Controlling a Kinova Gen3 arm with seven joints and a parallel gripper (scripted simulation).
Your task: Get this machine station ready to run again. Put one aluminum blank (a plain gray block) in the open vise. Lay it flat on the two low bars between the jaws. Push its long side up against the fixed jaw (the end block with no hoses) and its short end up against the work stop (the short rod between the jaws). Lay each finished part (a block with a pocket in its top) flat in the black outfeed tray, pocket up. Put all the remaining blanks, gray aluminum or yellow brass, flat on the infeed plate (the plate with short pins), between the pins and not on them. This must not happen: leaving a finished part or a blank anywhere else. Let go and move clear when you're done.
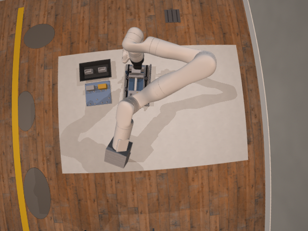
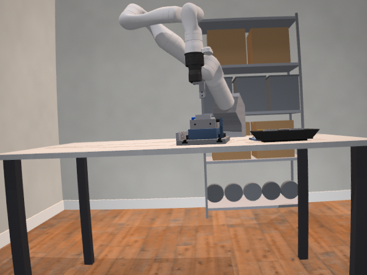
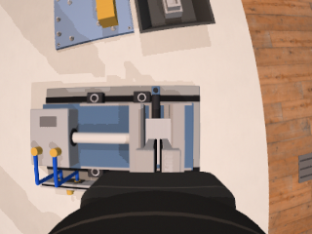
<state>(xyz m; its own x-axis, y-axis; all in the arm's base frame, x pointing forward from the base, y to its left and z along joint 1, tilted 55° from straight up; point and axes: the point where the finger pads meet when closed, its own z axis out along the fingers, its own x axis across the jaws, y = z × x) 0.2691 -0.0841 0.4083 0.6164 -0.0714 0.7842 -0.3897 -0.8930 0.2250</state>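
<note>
In the upper middle of the top view, the gripper (image 1: 137, 66) (image 2: 202, 94) (image 3: 158, 150) points down over the vise (image 1: 126, 84) (image 2: 204, 133) (image 3: 112, 92). Its fingertips are almost together, with a narrow gap and nothing gripped between them. The exterior view shows them clearly above the vise, apart from the gray block (image 1: 135, 71) (image 2: 203, 116) (image 3: 158, 129) there. That block stands slightly higher than the end block in front of it. In the wrist view it lies right of the pale rod (image 1: 135, 83) (image 3: 99, 137), partly hidden by the fingers; its contact with the fixed jaw and the work stop cannot be told. Blue hoses (image 3: 36, 168) rise to brass fittings on the housing at the left of the wrist view.

Left of the vise in the top view, the black outfeed tray (image 1: 96, 78) (image 2: 282, 135) (image 3: 202, 15) holds two finished parts, the left pocketed block (image 1: 88, 71) and the right pocketed block (image 1: 101, 69) (image 3: 172, 7), both pocket up. Just below the tray, the blue infeed plate (image 1: 92, 97) (image 3: 78, 24) carries a gray aluminum blank (image 1: 90, 87) at its upper left and a yellow brass blank (image 1: 102, 86) (image 3: 107, 13) at its upper right. Pins show near both blanks, but whether either touches a pin cannot be told.
</note>
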